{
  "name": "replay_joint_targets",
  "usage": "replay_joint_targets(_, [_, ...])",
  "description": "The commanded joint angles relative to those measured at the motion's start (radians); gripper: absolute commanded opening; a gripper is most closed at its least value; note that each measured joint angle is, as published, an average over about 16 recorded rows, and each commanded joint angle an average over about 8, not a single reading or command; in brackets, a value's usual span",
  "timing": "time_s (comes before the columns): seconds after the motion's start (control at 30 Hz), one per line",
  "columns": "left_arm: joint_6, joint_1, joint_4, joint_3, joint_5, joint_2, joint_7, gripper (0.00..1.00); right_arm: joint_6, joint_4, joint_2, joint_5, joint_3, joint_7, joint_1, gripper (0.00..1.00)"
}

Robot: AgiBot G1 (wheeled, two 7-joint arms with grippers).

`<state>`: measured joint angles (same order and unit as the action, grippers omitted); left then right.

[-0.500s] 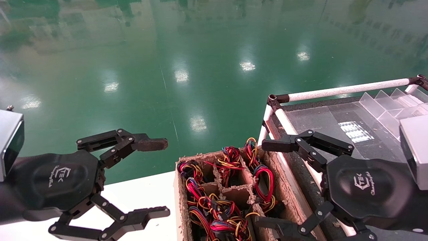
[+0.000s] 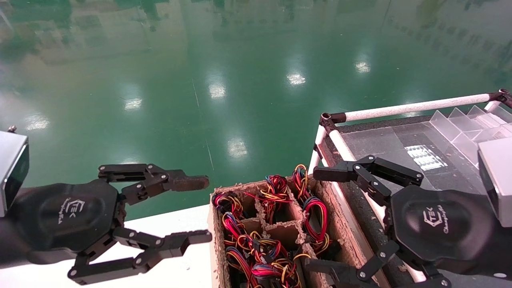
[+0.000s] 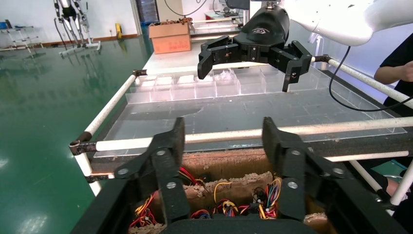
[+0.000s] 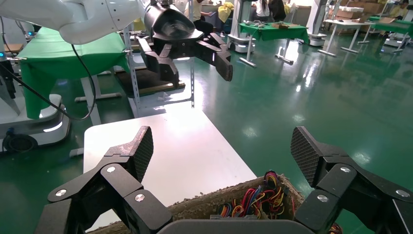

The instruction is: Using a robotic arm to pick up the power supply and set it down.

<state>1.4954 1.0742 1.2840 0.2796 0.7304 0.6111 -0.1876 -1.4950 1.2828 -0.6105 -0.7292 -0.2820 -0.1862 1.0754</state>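
Bright, even overhead light. Ceiling lamps glare as white patches on the glossy green floor (image 2: 240, 80). The white surface (image 4: 180, 146) is washed out in the right wrist view.

The left tool (image 2: 200, 212) is narrowing its spread — the upper finger (image 2: 188, 183) is dropping and the lower one is rising off the white worktop (image 2: 176, 224) — and seemingly edging toward the cardboard box (image 2: 218, 256).

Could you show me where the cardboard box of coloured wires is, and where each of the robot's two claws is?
cardboard box (image 2: 214, 224): head view, left wall.
left gripper (image 2: 204, 210): head view, gap between open fingertips.
right gripper (image 2: 316, 218): head view, gap between open fingertips.
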Motion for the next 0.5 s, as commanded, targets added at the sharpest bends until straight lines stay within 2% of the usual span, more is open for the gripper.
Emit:
replay_joint_targets(0.03, [0.000, 0.000, 0.000, 0.000, 0.000, 0.000, 0.000, 0.00, 0.000, 0.000, 0.000, 0.000, 0.000, 0.000, 0.000, 1.00])
replay_joint_targets(0.5, [0.000, 0.000, 0.000, 0.000, 0.000, 0.000, 0.000, 0.00, 0.000, 0.000, 0.000, 0.000, 0.000, 0.000, 0.000, 1.00])
